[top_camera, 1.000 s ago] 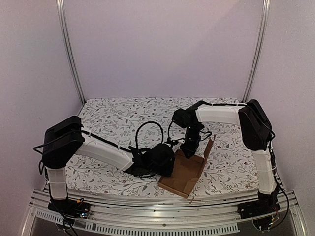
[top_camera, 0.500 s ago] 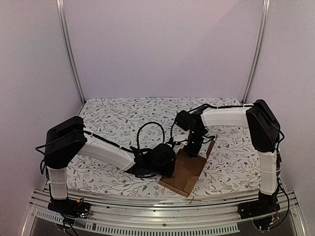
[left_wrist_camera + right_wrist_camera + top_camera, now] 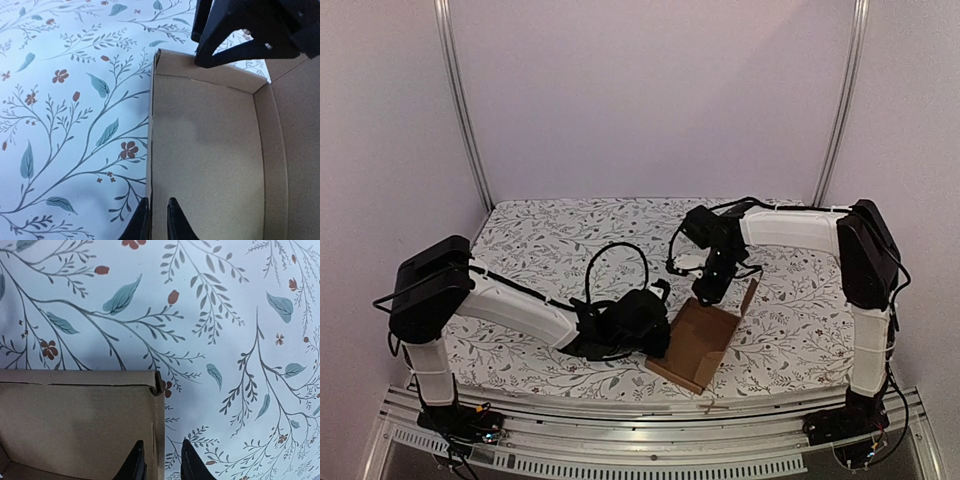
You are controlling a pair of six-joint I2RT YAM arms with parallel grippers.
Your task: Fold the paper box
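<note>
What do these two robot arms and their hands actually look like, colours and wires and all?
Both the left arm and the right arm have smooth white tube-like segments joined by bulky black joint housings. Thin black cables loop loosely beside them. The left hand and the right hand are black, each ending in two slim, pointed fingers. No markings are visible.

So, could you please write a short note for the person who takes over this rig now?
Left pincer: slightly open, astride a side wall of the box.
Right pincer: open, astride another wall, near a corner.
Box: on the flowered cloth, near the front edge.
Done: walls stand up on several sides.
Left: the tall flap on the right is not folded in, it seems.
</note>
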